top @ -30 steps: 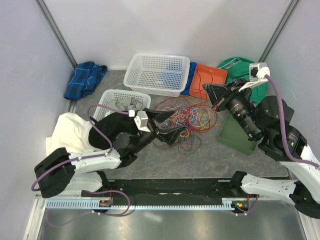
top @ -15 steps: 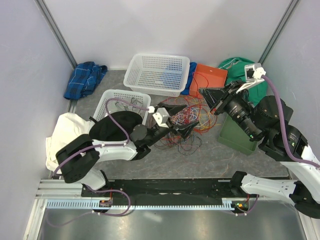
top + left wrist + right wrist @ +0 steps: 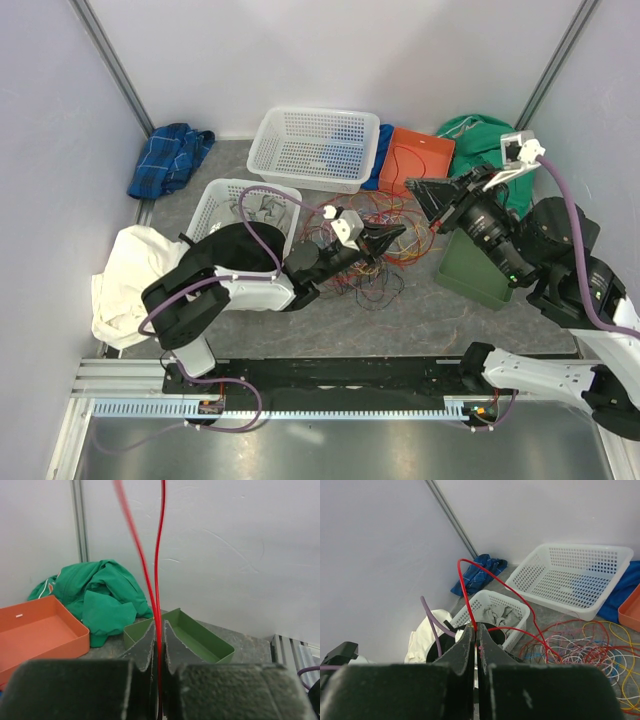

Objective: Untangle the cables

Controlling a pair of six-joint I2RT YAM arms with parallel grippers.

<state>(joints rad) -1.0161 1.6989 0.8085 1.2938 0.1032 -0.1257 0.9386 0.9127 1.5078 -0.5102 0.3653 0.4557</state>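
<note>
The cables (image 3: 385,225) lie as a loose tangle of red, orange, yellow and white wires on the grey table centre; the right wrist view shows the tangle (image 3: 592,645) at lower right. My left gripper (image 3: 393,236) reaches over the pile's right part. In the left wrist view it (image 3: 158,626) is shut on a red cable (image 3: 156,570) that rises straight up out of frame. My right gripper (image 3: 413,186) hangs above the tangle's far right side. It (image 3: 475,628) is shut on a red cable (image 3: 462,587) that loops up and back down to the pile.
A large white basket (image 3: 318,147) stands at the back. A smaller white basket (image 3: 225,200) holding cloth sits left of the tangle. An orange tray (image 3: 420,152), green cloth (image 3: 478,135) and a green tray (image 3: 470,270) are on the right. Blue cloth (image 3: 170,155) and white cloth (image 3: 135,275) lie left.
My left arm swung right across the tangle and its jaws went from open to shut on a red cable. My right gripper stayed shut, shifting slightly.
</note>
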